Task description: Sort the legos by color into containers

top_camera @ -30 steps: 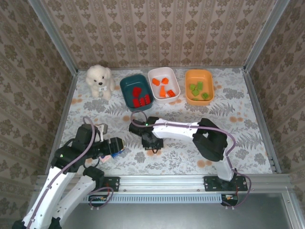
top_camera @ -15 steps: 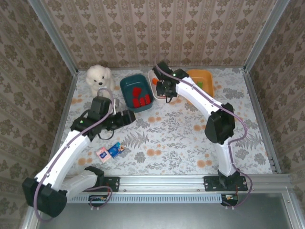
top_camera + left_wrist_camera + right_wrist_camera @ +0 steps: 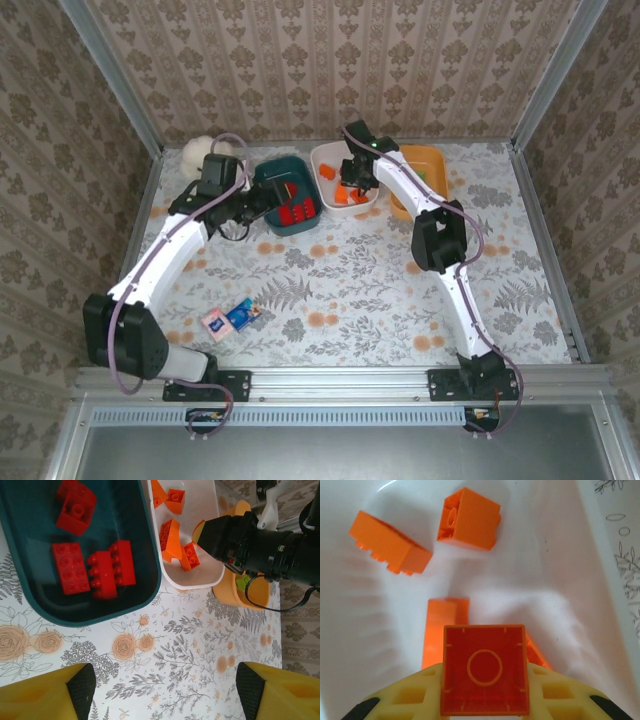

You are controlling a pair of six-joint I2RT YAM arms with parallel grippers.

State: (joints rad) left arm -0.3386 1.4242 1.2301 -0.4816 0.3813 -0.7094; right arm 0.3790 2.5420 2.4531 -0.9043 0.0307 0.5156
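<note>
Over the white bin (image 3: 205, 500), your right gripper (image 3: 352, 188) is clamped on one smooth, square orange brick (image 3: 485, 670), its hollow underside facing the wrist camera. Four more studded orange bricks (image 3: 389, 541) lie loose beneath. You've got three rounded plastic bins in a row. The teal bin (image 3: 30, 595), just left of the white one, holds at least four glossy red bricks (image 3: 70, 567). The orange bin (image 3: 437, 165) sits just right. Your left gripper (image 3: 165, 680) hovers nearer you, left of the white one, yellow pads wide apart, empty.
</note>
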